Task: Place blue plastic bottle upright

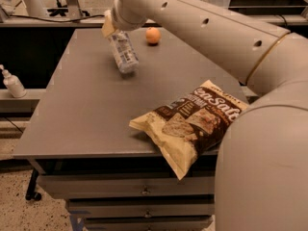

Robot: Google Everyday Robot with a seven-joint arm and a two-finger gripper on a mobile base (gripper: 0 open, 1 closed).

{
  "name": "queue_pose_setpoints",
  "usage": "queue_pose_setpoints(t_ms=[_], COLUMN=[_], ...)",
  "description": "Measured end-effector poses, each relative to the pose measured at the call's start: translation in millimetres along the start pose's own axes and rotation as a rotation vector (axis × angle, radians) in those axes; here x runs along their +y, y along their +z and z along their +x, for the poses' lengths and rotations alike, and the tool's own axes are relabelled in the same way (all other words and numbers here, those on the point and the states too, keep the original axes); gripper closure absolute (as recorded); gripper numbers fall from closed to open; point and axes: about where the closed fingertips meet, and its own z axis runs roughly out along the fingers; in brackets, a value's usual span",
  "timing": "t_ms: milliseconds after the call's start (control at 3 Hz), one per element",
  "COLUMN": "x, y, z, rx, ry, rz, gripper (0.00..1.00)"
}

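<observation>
Camera view: we have the end effector [111,27] over the far side of the table [82,114], clamped on the upper end of the blue plastic bottle [123,56]. The bottle hangs tilted, base down toward the table, just left of the orange [153,35]. We judge this as mid-placement. The next move calls for tipping it vertical, seating the base flat, then letting go. We can't tell whether the base touches the table. The cap is hidden in the grip, and the arm covers the right edge of the chip bag [190,124].
</observation>
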Motion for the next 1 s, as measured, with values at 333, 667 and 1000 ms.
queue_pose_setpoints(t_ms=[333,667,1000], x=[9,22,35], y=[1,7,14], z=[7,-1,-19], rx=[0.043,0.029,-0.035], ry=[-0.041,-0.094,-0.129], rz=[0.002,-0.037,-0.074], gripper=[1.00,1.00,1.00])
